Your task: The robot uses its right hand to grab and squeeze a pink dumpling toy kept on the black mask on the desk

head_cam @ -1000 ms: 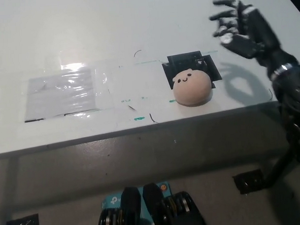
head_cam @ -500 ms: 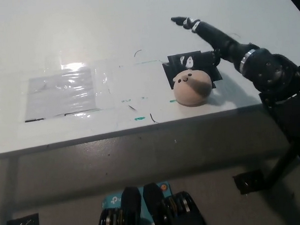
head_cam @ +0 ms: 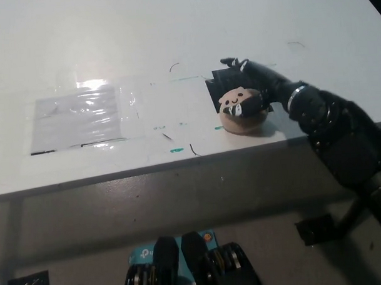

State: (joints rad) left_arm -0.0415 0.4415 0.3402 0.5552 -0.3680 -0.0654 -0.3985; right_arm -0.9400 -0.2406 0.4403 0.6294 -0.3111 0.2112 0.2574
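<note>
A pink dumpling toy [head_cam: 236,114] with a small drawn face sits on a black mask [head_cam: 213,89] taped to the white desk [head_cam: 174,43]. My black right hand [head_cam: 256,87] lies over the toy from the right, its fingers open around the toy's top and far side. The hand covers much of the toy and the mask. My white left hand is out of the picture.
A shiny clear plastic sheet [head_cam: 77,118] is taped flat on the desk to the left of the toy. Small pen marks and green tape bits [head_cam: 177,150] dot the surface near the front edge [head_cam: 148,172], which runs just below the toy.
My right hand came down from above the toy and opened around it. The toy now looks partly covered.
</note>
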